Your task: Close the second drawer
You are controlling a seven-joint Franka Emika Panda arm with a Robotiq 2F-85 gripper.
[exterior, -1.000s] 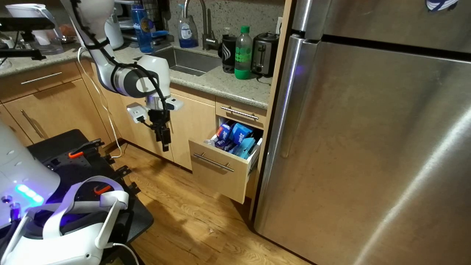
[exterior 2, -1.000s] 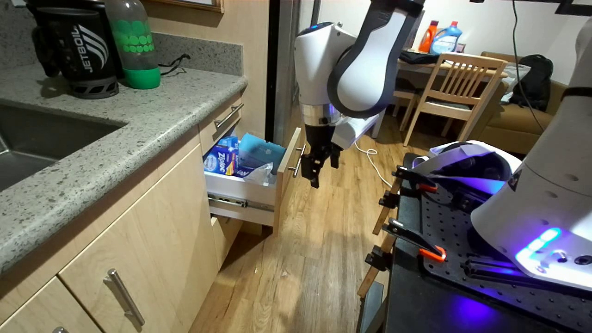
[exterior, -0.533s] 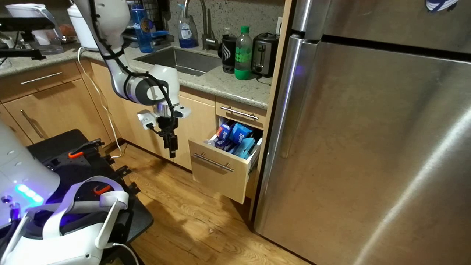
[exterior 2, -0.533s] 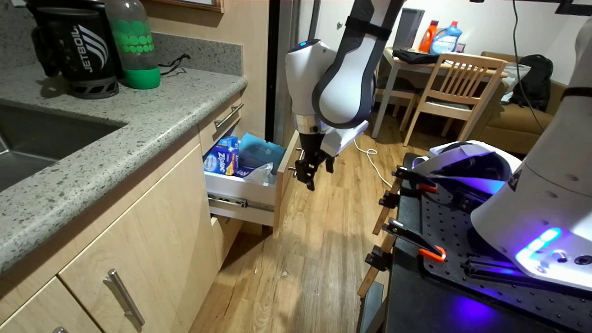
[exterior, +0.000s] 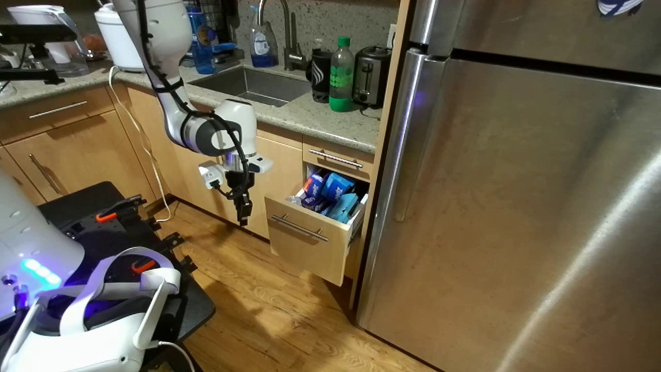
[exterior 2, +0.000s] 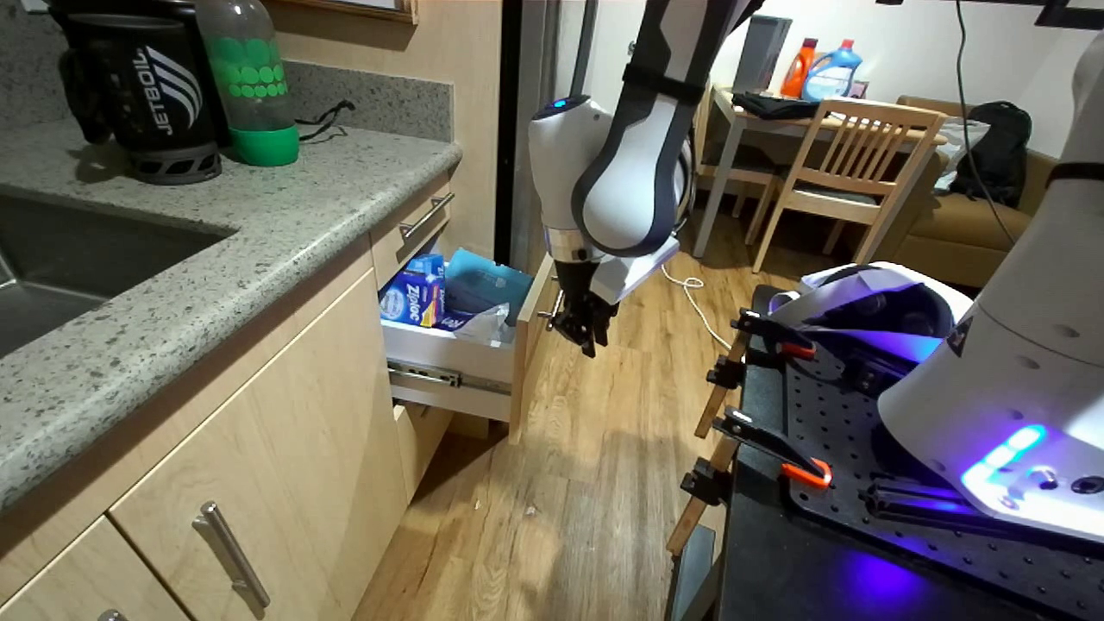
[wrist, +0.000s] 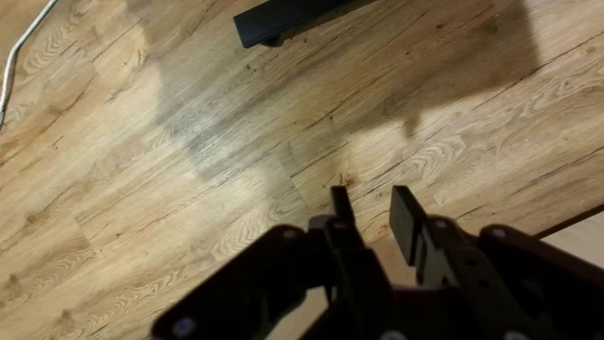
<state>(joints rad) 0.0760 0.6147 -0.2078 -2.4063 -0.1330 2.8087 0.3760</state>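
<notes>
1. Since the earlier frames, the arm (exterior 2: 623,205) has come lower and toward the second drawer (exterior: 310,253), and its fingers (wrist: 401,221) have drawn nearer each other; drawer position unchanged.
2. Drawer stands pulled out beneath a shallower drawer (exterior: 335,166), beside the refrigerator (exterior: 516,181): flat pale-wood front (exterior 2: 524,371), silver bar handle (exterior: 299,228), Ziploc box (exterior 2: 414,293) and teal packet (exterior 2: 485,283) inside.
3. Metal runner (exterior 2: 423,374) shows along its white side wall (exterior 2: 444,350) in an exterior view. Wrist view, mostly floor (wrist: 141,226), shows best how the fingers stand: parted by a narrow gap (floor visible through it).
4. Arm reaches down, fingers pointing floorward, near the bar handle but apart from it.
</notes>
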